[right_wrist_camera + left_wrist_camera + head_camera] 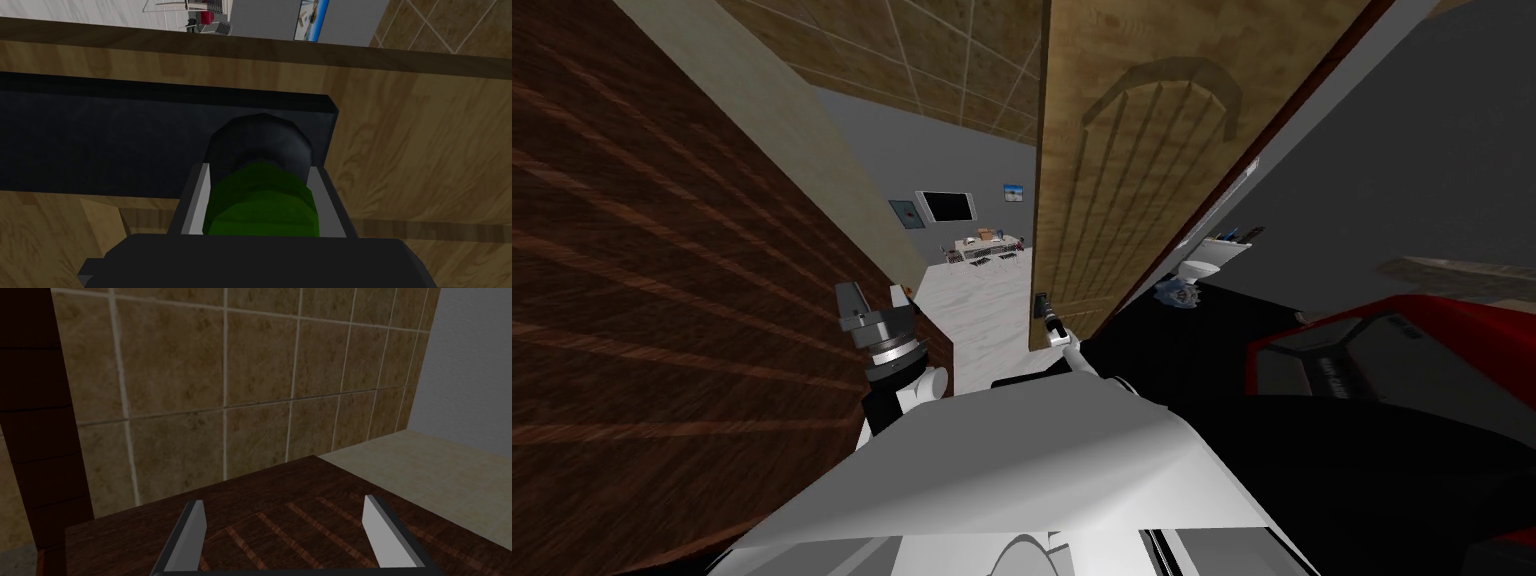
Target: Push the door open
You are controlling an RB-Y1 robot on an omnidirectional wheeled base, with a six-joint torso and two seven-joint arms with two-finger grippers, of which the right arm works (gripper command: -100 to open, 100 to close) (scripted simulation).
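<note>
The light wood door (1122,150) stands partly open, its free edge toward me. My right gripper (1052,325) is at its handle (1040,300). In the right wrist view that gripper (260,172) is shut on the knob-like handle (260,205), green near the fingers and dark at its base, mounted on a dark plate (125,135) on the door (425,150). My left gripper (285,523) is open with nothing between its fingers, beside a dark brown wood panel (300,513). The left arm (882,345) sits close to that panel (662,300).
Through the gap lies a white floor (982,300), with a wall screen (947,206) and a table with chairs at the far end. Right of the door are a white toilet (1200,270), a red object (1392,350) and a black area. Tiled wall (200,388) rises above.
</note>
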